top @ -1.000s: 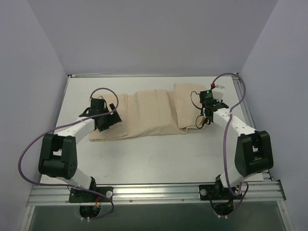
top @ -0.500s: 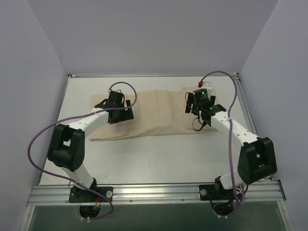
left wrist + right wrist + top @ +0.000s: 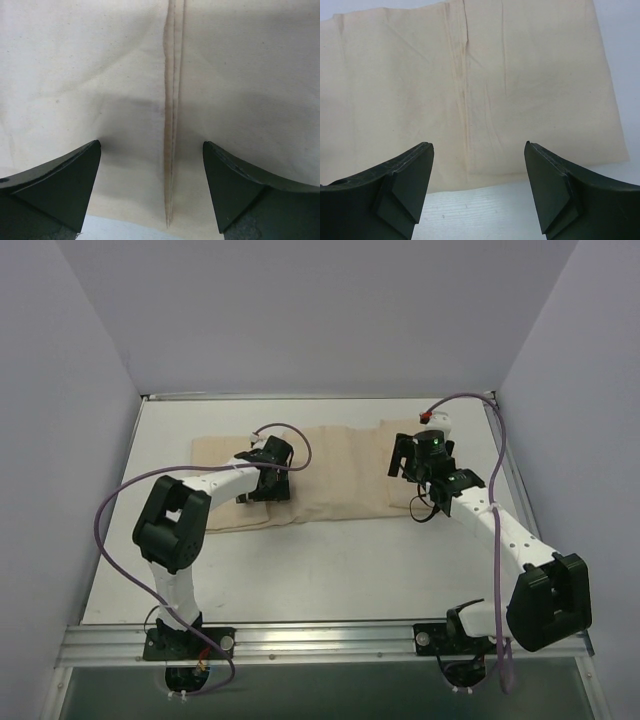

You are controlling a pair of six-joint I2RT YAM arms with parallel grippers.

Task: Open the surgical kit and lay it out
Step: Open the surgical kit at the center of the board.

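I found the wrap (image 3: 330, 475) lying flat on the table (image 3: 330, 560), spread as a wide strip toward the far side; fold lines crossed it, so I judged the opening partly done at best; neither tray nor instruments showed, so the laying out was all left to do. The left fingers (image 3: 60, 185) stood spread above a fold line, holding nothing; the right fingers (image 3: 395, 190) stood spread over the wrap's right end, likewise empty. No label or writing was readable.
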